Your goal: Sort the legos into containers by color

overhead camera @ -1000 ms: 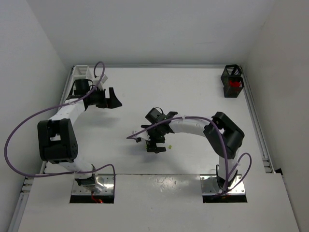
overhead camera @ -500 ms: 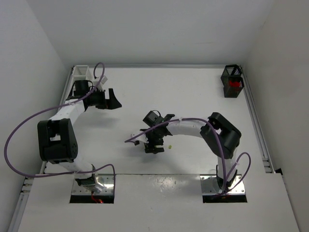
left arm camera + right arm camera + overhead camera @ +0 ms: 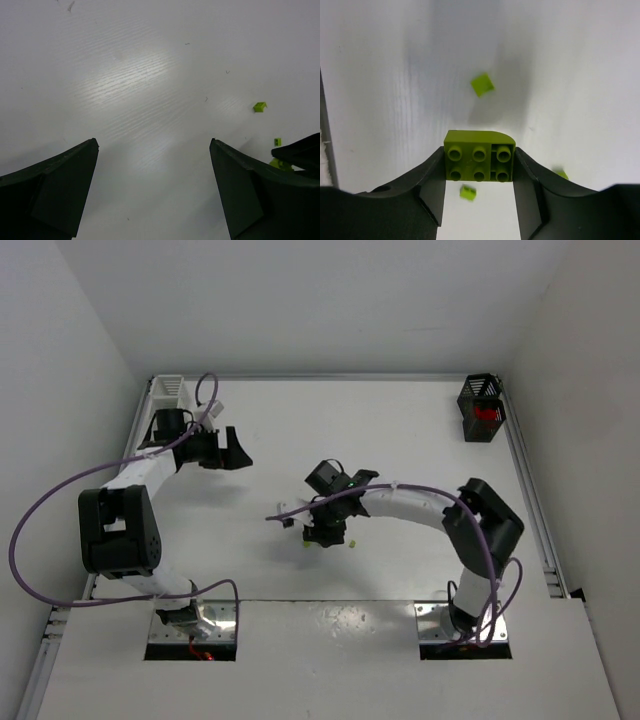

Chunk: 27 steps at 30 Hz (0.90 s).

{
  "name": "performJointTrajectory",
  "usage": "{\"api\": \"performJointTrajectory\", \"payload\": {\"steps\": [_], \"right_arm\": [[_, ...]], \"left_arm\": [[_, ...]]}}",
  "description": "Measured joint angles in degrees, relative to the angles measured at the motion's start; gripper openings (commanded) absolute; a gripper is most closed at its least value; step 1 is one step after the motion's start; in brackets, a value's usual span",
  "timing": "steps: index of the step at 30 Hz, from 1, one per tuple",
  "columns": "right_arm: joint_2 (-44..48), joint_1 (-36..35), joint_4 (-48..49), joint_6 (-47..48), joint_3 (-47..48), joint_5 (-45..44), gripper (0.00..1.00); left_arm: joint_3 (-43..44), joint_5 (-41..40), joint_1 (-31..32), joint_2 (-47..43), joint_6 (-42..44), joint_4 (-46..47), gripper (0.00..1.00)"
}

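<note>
A lime-green lego [image 3: 479,157], studs facing the camera, sits clamped between the two fingers of my right gripper [image 3: 479,161], just above the table. From above, that gripper [image 3: 325,535] is at the table's middle. Three smaller lime legos lie loose around it [image 3: 482,84] [image 3: 467,192] [image 3: 561,174]; two show in the top view [image 3: 351,541]. My left gripper [image 3: 153,142] is open and empty over bare table, far left [image 3: 235,450], with lime legos [image 3: 259,106] off to its right. The white container [image 3: 168,390] stands at the back left, the black container [image 3: 481,408] at the back right.
Red pieces show inside the black container. A raised rail [image 3: 530,490] borders the table on the right and another on the left. White walls close in the back and both sides.
My right gripper's fingers have closed from wide open onto the lime-green lego, and the right arm's elbow has swung to the right. The left arm has stayed put.
</note>
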<state>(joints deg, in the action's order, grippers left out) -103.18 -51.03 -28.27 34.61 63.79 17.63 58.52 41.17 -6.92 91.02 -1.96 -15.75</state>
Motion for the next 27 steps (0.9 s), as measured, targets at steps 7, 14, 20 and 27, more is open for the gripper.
{"api": "performJointTrajectory", "payload": {"steps": [7,14,20,27], "right_arm": [[9.01,10.29,-2.71,-5.81,2.75,-5.51,0.15],[2.4,35.56,-7.02,-8.46,20.5,-9.49,0.12],[-19.89,56.72,-11.93,-12.9,58.73,-10.34,0.12],[-30.12,64.3,-14.93,-15.45,68.76,-13.22,0.12]], "left_arm": [[-0.66,0.24,0.0,0.0,0.33,-0.02,1.0],[-0.63,1.16,0.0,0.0,0.44,-0.04,1.0],[-0.66,1.51,0.0,0.0,0.44,-0.09,1.0],[-0.66,1.49,0.0,0.09,0.44,-0.09,1.0]]}}
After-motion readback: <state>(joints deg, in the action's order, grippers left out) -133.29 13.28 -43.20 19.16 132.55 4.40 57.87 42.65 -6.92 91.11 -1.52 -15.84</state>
